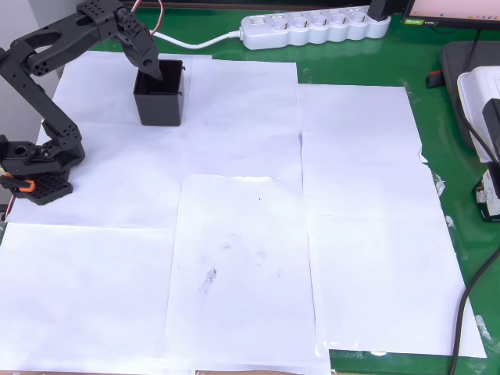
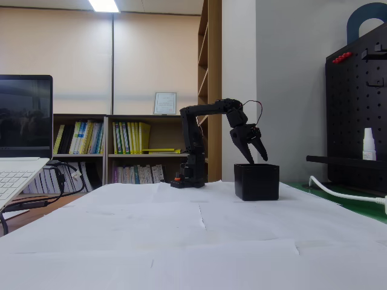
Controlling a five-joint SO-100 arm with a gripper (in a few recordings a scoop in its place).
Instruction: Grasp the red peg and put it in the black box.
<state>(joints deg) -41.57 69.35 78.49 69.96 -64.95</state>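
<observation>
Gripper is right over the black box w/ fingers apart, peg not visible, so imo lift straight up w/o clipping the rim.

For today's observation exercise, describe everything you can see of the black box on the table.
The black box is small, square and open-topped, with straight walls of what looks like matte black plastic. It stands upright on white paper sheets near the table's far-left corner in the overhead view. The end effector hangs over its opening, jaws apart, fingertips at rim level. Its inside is too dark to tell any contents.
</observation>
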